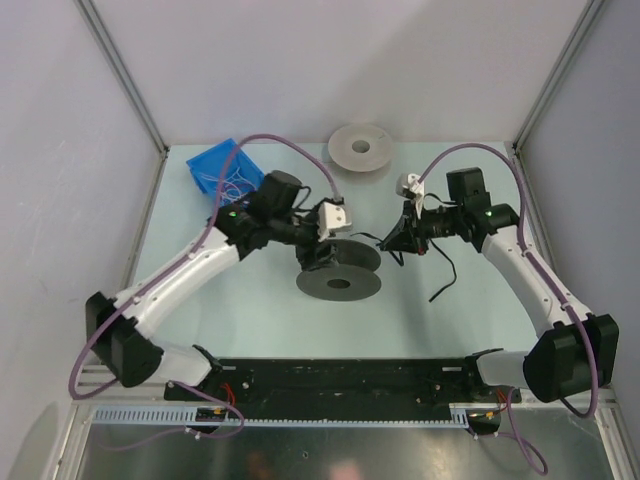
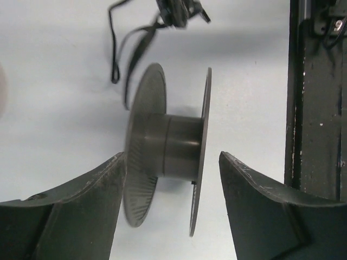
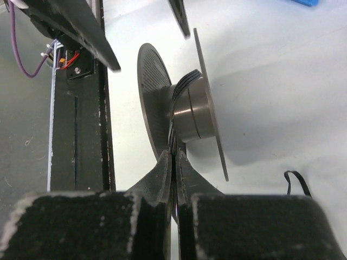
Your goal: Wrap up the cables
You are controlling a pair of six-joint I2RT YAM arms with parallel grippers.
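A dark grey spool stands on its rims mid-table. My left gripper is open and straddles it; in the left wrist view the hub and both flanges sit between the fingers, the left one at the flange, the right one apart. My right gripper is shut on the thin black cable, whose strands run from the fingertips onto the hub. A loose tail trails on the table to the right, and loops of it show in the left wrist view.
A light grey spool lies at the back centre. A blue bin stands at the back left. A black rail runs along the near edge. Grey walls close in the table on three sides.
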